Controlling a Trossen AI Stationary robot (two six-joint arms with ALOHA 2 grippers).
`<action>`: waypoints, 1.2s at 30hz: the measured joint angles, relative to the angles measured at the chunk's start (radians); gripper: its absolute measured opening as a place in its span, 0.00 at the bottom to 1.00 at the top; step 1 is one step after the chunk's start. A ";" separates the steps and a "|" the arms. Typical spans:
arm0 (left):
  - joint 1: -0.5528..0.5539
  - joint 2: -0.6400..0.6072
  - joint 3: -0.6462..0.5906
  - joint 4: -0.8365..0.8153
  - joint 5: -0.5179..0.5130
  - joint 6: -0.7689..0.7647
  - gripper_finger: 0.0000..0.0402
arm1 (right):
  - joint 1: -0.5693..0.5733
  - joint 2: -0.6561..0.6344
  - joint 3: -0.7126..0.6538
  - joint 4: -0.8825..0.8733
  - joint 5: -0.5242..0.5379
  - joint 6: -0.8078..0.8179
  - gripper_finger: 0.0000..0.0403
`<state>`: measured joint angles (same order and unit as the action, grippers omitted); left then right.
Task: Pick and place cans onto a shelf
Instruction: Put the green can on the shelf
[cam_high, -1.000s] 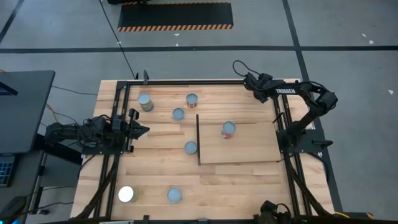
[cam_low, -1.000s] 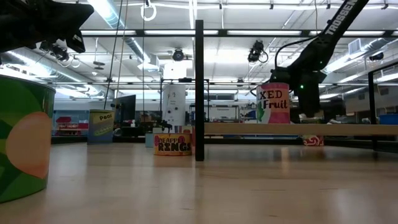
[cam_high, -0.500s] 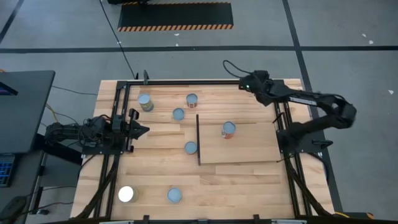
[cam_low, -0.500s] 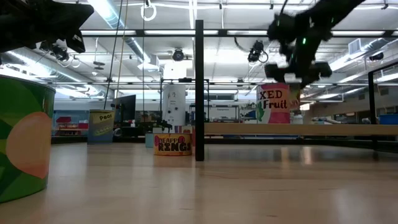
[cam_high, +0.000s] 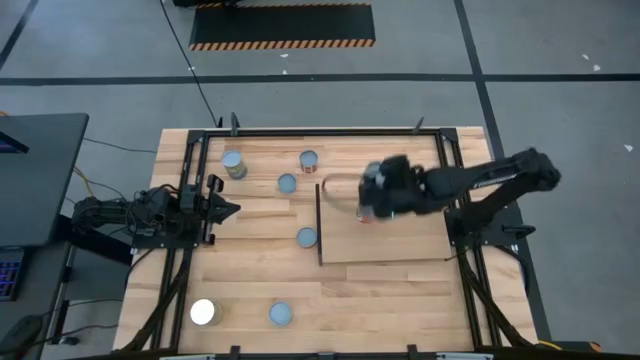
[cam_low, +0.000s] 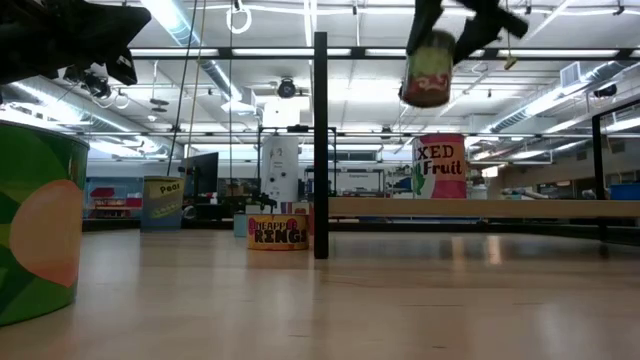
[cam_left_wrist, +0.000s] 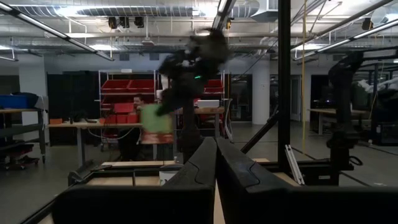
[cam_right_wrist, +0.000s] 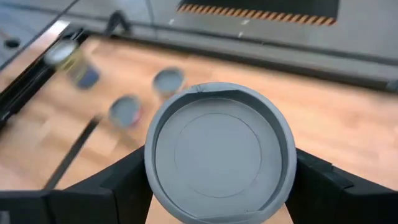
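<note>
Above the shelf (cam_high: 400, 240), right gripper (cam_high: 385, 190) clamped on a can (cam_low: 428, 72), held high in the air with clear space beneath it. Seen from the right wrist, dark fingers (cam_right_wrist: 118, 186) pressed against both sides of the can, its grey top facing the camera. Directly below in the low view, a second can (cam_low: 440, 165) marked with fruit lettering, standing upright on the shelf.

Judged to be the carry step of the task: can lifted, not yet set down.

Next move, as a judgement: shift sideways to a bare part of the shelf, clear of the standing can and of the dark strip (cam_high: 319, 225) along the shelf's edge, then lower straight down with the can kept upright until its base meets the wood, and only then release. Risk of knocking the standing can if lowered where it hangs now.

Elsewhere on the table (cam_high: 400, 150), loose cans waiting, the nearest one (cam_high: 306, 237) just beside the dark strip on its far side from the shelf. Left gripper (cam_high: 222, 208) parked high at the table's left side, fingers together, holding nothing.
</note>
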<state>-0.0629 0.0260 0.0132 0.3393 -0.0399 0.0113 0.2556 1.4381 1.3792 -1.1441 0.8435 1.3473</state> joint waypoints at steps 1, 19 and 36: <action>0.000 0.000 0.000 0.000 0.000 0.000 0.03 | 0.042 0.034 0.032 -0.048 -0.004 0.065 0.73; 0.000 0.000 0.000 0.000 0.000 0.000 0.03 | 0.325 0.425 0.090 -0.336 -0.080 0.809 0.74; 0.000 0.000 0.000 0.000 0.000 0.000 0.03 | 0.318 0.526 0.089 -0.262 -0.086 0.833 0.80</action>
<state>-0.0631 0.0261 0.0132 0.3393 -0.0399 0.0113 0.5732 1.9636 1.4681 -1.4063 0.7574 2.1807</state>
